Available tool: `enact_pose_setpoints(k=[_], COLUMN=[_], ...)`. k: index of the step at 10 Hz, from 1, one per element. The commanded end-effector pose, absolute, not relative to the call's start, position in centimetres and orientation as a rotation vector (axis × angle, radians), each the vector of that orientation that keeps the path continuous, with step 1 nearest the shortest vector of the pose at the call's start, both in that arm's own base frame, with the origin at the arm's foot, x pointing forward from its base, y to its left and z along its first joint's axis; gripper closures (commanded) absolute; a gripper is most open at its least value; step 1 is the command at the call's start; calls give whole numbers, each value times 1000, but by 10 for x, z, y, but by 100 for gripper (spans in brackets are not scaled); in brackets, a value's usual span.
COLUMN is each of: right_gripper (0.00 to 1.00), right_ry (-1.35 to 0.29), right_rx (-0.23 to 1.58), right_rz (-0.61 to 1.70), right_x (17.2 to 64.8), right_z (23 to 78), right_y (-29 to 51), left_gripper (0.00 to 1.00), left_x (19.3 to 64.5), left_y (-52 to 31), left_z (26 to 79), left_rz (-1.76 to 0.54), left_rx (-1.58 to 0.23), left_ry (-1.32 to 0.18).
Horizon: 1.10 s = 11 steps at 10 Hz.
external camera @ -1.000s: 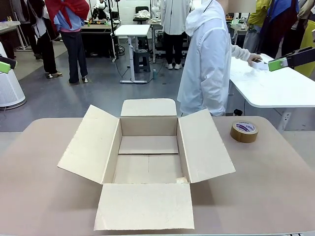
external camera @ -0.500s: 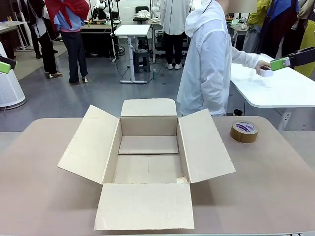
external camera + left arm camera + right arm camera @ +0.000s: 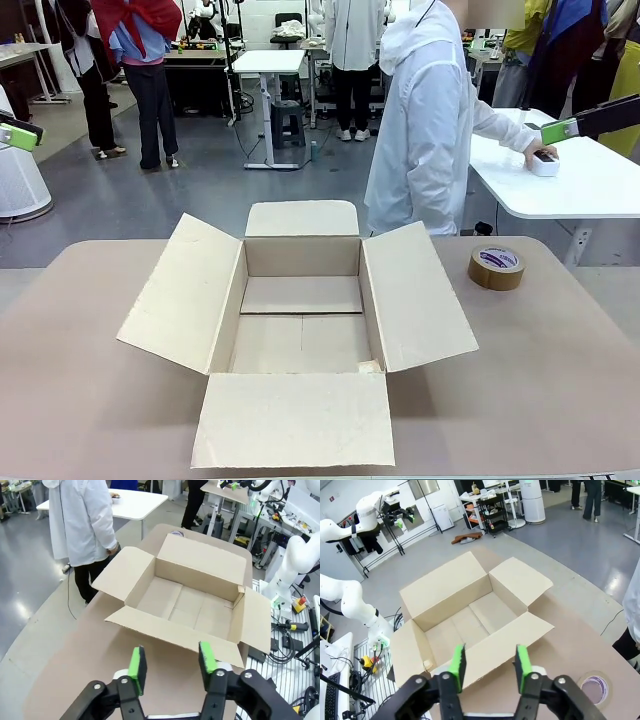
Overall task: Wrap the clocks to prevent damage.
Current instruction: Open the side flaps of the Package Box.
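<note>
The clocks are out of view. An open brown carton (image 3: 300, 345) lies in the middle of the table, all flaps spread and nothing inside; it also shows as the carton (image 3: 185, 600) and the carton (image 3: 460, 625). My left gripper (image 3: 171, 655) hovers high over the table's near left side. Its green pads stand a modest gap apart with nothing between them. My right gripper (image 3: 490, 655) hangs likewise over the right side, holding nothing. Their tips show as the left gripper (image 3: 18, 135) and right gripper (image 3: 565, 130) at the picture's edges.
A brown tape roll (image 3: 496, 267) lies on the table right of the carton. A person in a white coat (image 3: 425, 130) stands at the far edge, turned away, one hand on a small white object (image 3: 543, 163) on a white side table (image 3: 570, 190).
The person's hand has slid right and down across the white side table with the small white object. The carton and tape roll have not moved.
</note>
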State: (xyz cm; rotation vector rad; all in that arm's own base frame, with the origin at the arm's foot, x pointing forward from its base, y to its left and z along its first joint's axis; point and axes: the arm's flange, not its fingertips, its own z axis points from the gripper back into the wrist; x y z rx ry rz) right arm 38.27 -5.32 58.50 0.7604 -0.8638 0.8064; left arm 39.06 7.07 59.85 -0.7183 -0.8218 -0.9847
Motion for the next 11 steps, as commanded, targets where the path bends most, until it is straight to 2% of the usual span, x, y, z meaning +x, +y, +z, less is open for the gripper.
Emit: enact_pose_setpoints(k=[1,2,3,8,9,11], right_gripper=[86,96,100,100,100,100], right_ry=[-865,-866,-865,-867,-856,-856], right_rx=[779,781,784,784,769,769], right_rz=[801,801,803,811,803,803], right_x=[385,385,384,385,383,383], right_z=[584,583,583,582,583,583], right_y=[-56,-57,-57,-56,-56,-56], left_gripper=[85,94,100,100,100,100], left_x=[388,389,387,386,390,389], left_y=[72,72,73,74,79,74], left_z=[600,601,600,600,599,601], left_rz=[-1003,-1003,-1005,-985,-907,-981], left_rx=[-714,-717,-716,-699,-699,-709], left_ry=[-844,-843,-843,-860,-868,-829])
